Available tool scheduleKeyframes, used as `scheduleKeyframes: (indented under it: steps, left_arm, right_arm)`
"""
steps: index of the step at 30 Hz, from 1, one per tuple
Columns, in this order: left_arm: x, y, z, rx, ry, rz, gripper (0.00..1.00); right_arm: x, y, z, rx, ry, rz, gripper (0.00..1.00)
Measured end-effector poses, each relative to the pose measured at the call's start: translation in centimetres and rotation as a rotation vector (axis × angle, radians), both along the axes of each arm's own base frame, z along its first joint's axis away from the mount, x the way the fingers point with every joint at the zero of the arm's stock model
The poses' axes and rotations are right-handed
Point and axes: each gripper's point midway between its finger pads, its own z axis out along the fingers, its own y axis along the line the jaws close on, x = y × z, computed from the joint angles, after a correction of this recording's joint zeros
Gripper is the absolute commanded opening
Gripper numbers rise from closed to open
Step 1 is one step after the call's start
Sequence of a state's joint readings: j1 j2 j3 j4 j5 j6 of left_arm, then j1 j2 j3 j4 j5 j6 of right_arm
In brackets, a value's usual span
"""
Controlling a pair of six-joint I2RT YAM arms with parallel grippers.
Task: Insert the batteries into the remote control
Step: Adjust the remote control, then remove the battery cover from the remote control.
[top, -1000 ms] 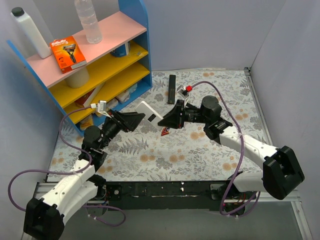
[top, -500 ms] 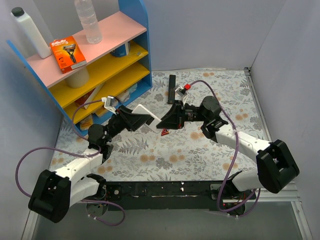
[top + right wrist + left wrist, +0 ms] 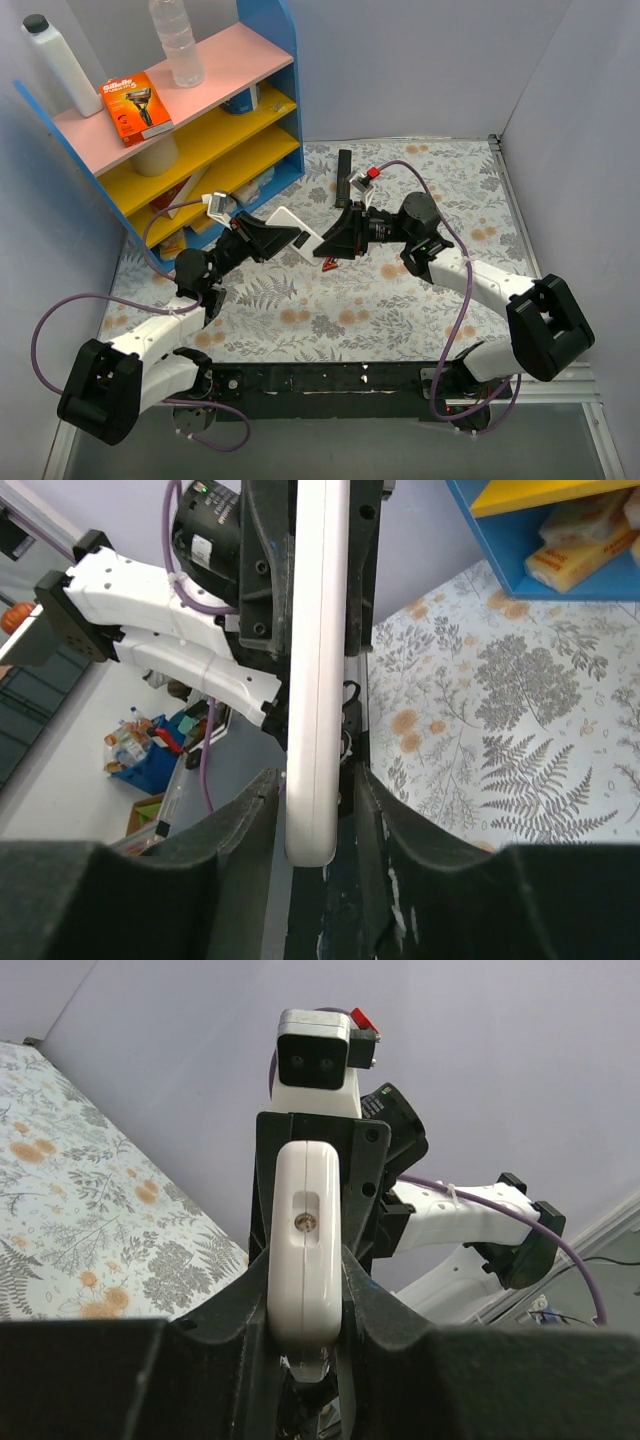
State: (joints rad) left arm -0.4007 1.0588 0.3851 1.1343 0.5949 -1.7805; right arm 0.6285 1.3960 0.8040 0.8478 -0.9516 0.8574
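The remote control (image 3: 297, 228), white side up, hangs above the mat between both arms. My left gripper (image 3: 283, 238) is shut on its left end; in the left wrist view the white remote control (image 3: 305, 1250) is pinched edge-on between the black fingers (image 3: 225, 1325) of the left gripper (image 3: 305, 1280). My right gripper (image 3: 326, 243) straddles the other end. In the right wrist view the remote control (image 3: 315, 680) stands between the jaws of the right gripper (image 3: 318, 795) with gaps on both sides. A small red-orange thing (image 3: 328, 264) lies on the mat below; I cannot tell whether it is the batteries.
A long black remote (image 3: 343, 177) lies at the back of the floral mat (image 3: 400, 310). A blue shelf unit (image 3: 285, 70) with yellow and pink boards stands at the back left, holding bottles and an orange box (image 3: 136, 106). Grey walls close in the back and right.
My left gripper has moved onto the remote control and shut on it. The right jaws have eased apart slightly around the other end.
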Motion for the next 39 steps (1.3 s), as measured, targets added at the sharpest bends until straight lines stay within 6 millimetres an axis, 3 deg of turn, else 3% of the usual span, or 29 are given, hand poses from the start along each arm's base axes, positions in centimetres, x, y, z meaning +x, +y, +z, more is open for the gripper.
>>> scheduleKeyframes:
  steps: [1, 2, 6, 11, 19, 28, 39]
  left_arm:
    - [0.2, 0.0, -0.2, 0.004, 0.011, 0.005, 0.0]
    - [0.4, 0.0, -0.4, 0.011, 0.02, 0.017, 0.0]
    - [1.1, 0.4, -1.1, 0.044, 0.036, 0.081, 0.0]
    - [2.0, 1.4, -1.8, 0.054, 0.053, 0.188, 0.0]
    - [3.3, 1.6, -4.1, 0.059, 0.157, 0.273, 0.0]
    - [4.2, 2.0, -5.2, 0.04, 0.242, 0.333, 0.0]
    - [4.5, 2.4, -6.0, -0.002, 0.316, 0.359, 0.0]
  right_arm:
    - [0.2, 0.0, -0.2, -0.007, -0.002, -0.011, 0.65]
    - [0.4, 0.1, -0.6, -0.019, 0.005, -0.02, 0.69]
    - [1.7, 0.2, -2.3, -0.082, 0.05, -0.101, 0.75]
    - [3.3, 0.1, -3.8, -0.14, 0.113, -0.209, 0.7]
    - [4.8, 0.2, -3.8, -0.138, 0.166, -0.31, 0.63]
    - [4.8, 1.5, -4.4, -0.147, 0.224, -0.352, 0.48]
    - [5.3, 1.6, -5.3, -0.16, 0.268, -0.404, 0.3]
